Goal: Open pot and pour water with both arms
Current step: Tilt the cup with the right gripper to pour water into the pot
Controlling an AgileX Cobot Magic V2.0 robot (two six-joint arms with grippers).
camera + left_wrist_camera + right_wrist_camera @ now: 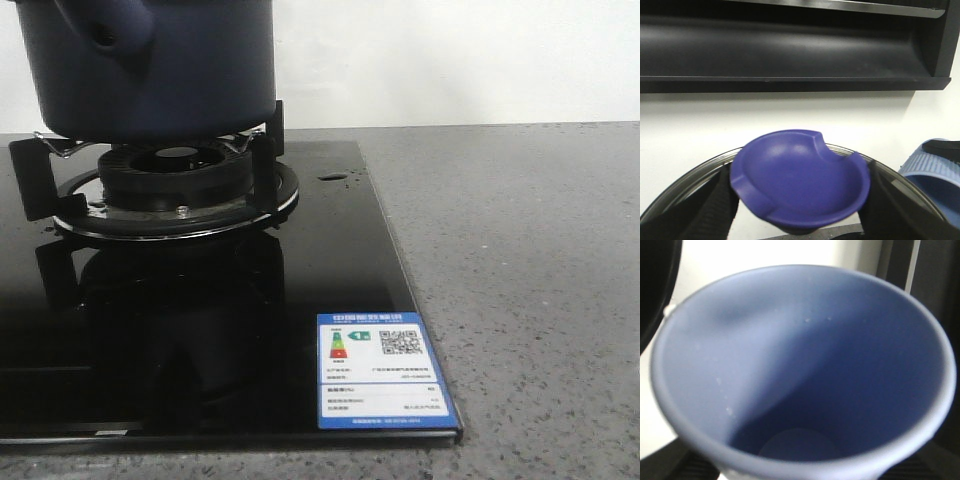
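Both tools' fingers [715,210] show: flat, matte black, ribbed.

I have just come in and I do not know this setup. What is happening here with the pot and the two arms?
A dark blue pot sits on the burner of a black glass stove. The left wrist view shows a purple-blue lid knob with a glass rim close to the left tool, so that arm seems to hold the lid up. The right wrist view looks into a pale blue cup, which appears nearly empty, with only droplets. A few drops lie on the stove.
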